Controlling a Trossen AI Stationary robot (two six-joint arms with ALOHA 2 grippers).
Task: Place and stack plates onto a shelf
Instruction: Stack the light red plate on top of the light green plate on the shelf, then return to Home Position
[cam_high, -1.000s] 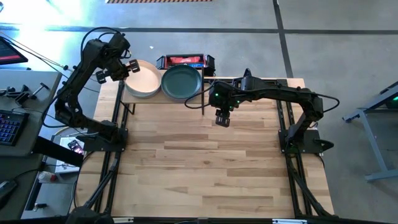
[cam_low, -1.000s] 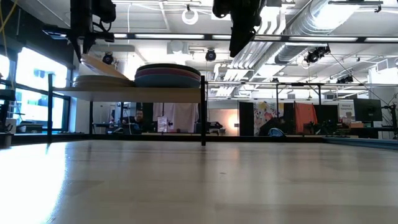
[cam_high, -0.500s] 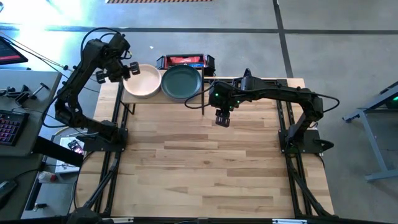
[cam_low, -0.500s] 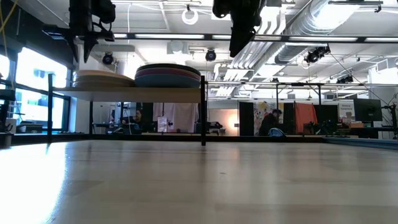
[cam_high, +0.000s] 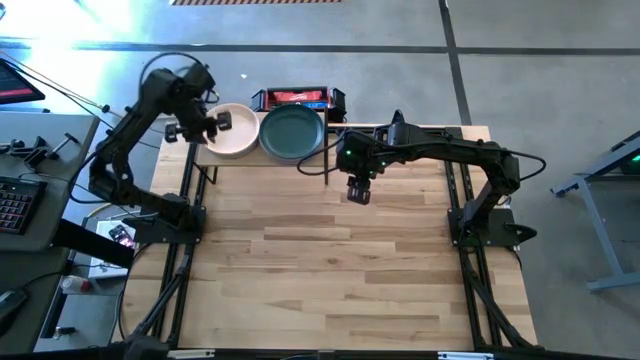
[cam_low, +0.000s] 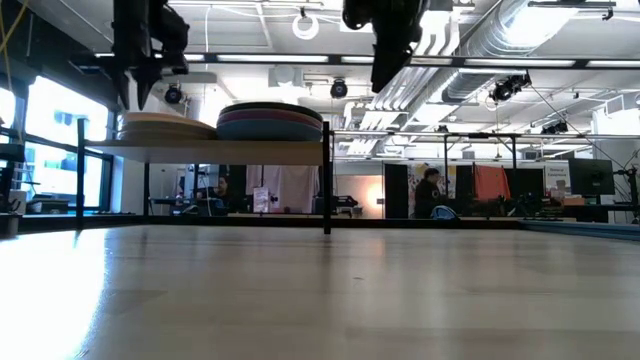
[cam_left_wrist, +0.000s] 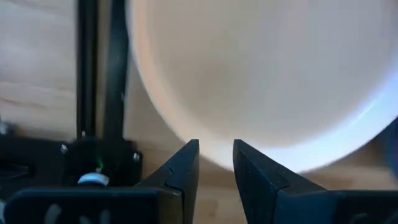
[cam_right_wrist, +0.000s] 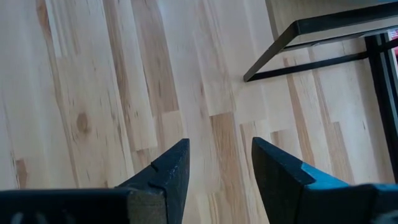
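Observation:
The shelf (cam_high: 208, 153) stands at the table's far left corner on thin black legs (cam_low: 326, 180). Two stacks of plates rest on it: a left stack with a beige plate on top (cam_high: 236, 131) (cam_low: 165, 127) and a right stack with a dark teal plate on top (cam_high: 292, 132) (cam_low: 270, 121). My left gripper (cam_high: 206, 125) (cam_low: 137, 98) hovers just above the beige plate's left rim (cam_left_wrist: 249, 158), slightly open, its fingers clear of the plate. My right gripper (cam_high: 358, 191) (cam_right_wrist: 219, 155) hangs open over bare tabletop, right of the shelf.
A red and black box (cam_high: 296, 97) sits beyond the shelf's far edge. The shelf's black frame corner (cam_right_wrist: 273, 46) lies ahead of the right gripper. The slatted wooden tabletop (cam_high: 330, 260) stretches toward the near edge. A person (cam_low: 428, 190) stands in the room behind.
The beige plate hung tilted in my left gripper, its left edge raised, above the left stack. It has dropped flat onto that stack. The left gripper has let it go and moved a little toward the table's right and near side, over the plate's rim.

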